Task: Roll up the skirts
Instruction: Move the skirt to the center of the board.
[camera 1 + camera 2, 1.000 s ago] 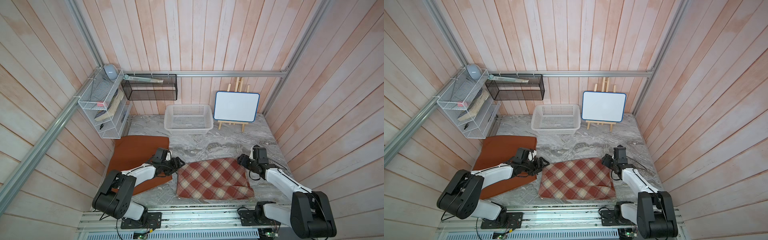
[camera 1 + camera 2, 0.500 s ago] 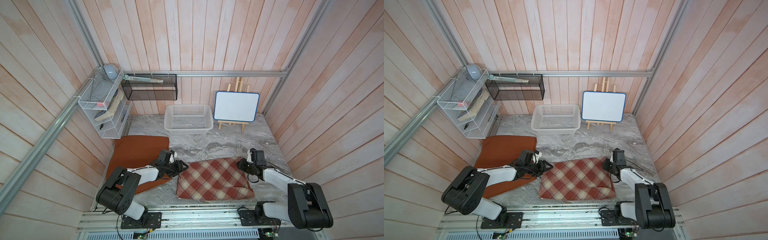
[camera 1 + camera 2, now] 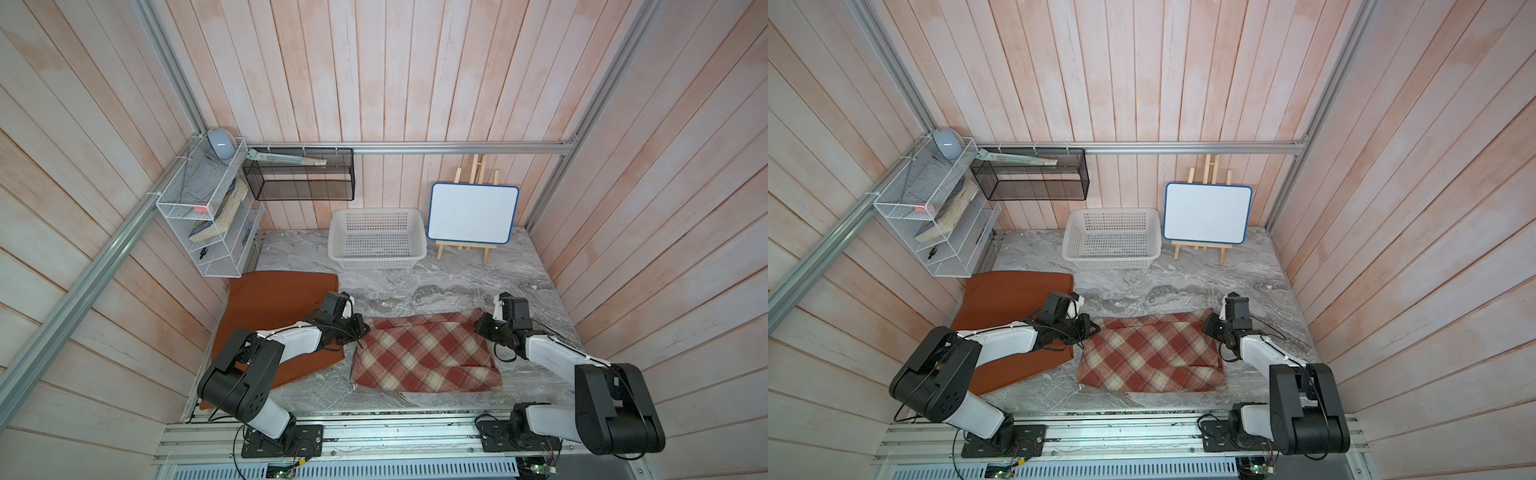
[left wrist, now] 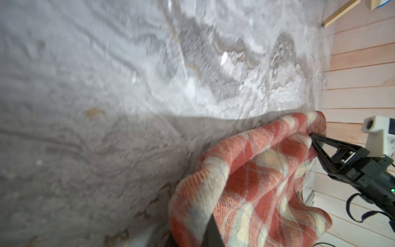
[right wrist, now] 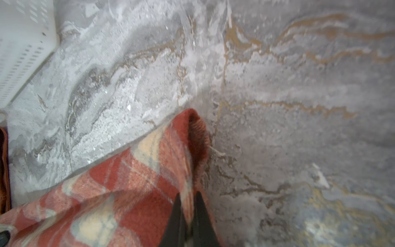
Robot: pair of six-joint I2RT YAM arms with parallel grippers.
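Grey marble desk (image 3: 415,286), walled in by pale wooden planks. On the left arm's side, lying flat and unrolled, the rust-orange skirt (image 3: 274,299), partly covered by that arm's forearm. Just beside it, toward the front middle of the desk, the plaid skirt (image 3: 424,353): red and cream, woolly, also unrolled, with a fold line near its front edge. Far edge of this cloth lifted off the marble and curled over, plainest from the left wrist. At the back of the desk, well apart from the 2 skirts, a white perforated basket (image 3: 378,262), and just beside it a small whiteboard (image 3: 471,214) on a wooden easel. At the plaid skirt's far corner nearest the orange cloth, the left claw (image 3: 365,328), closed down on the woolly edge. At the opposite far corner, the right claw (image 3: 480,326), its fingers (image 5: 201,216) pinched nearly together with a thin strip of plaid caught between them. Both claws low, close to the desk.
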